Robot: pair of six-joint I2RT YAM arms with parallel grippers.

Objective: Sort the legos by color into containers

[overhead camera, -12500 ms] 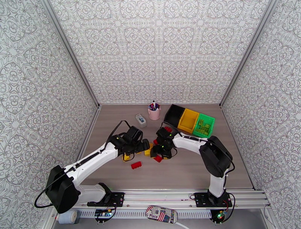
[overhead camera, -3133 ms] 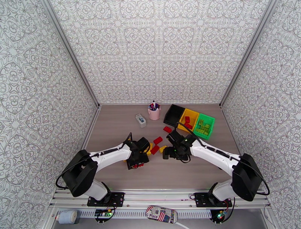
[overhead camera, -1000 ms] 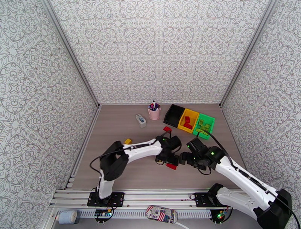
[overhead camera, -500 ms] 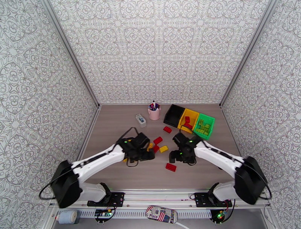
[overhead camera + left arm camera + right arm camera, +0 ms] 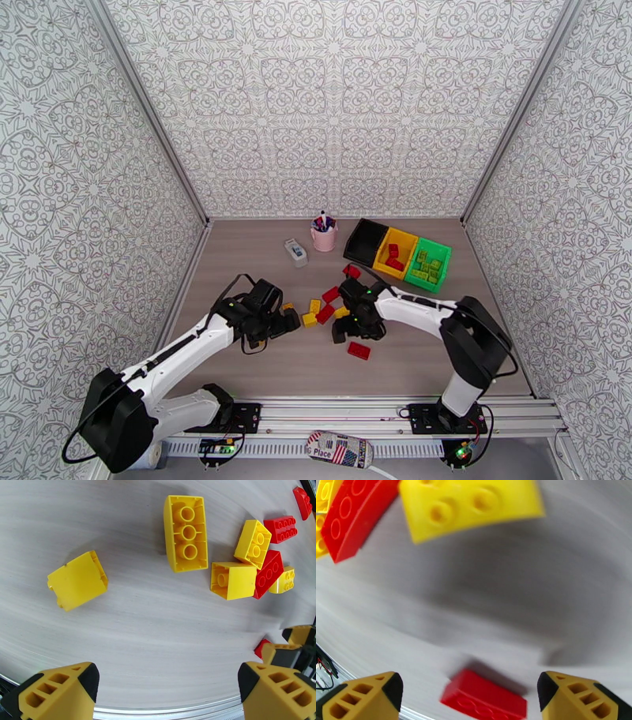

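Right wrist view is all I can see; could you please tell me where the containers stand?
Observer: The three joined containers stand at the far right of the table, beyond the right gripper.
Operator: Thank you; what does the yellow one hold?
Observer: Red legos lie in the yellow bin.
Operator: And the left gripper?
Observer: It is open above the table, with several yellow and red legos ahead of it.
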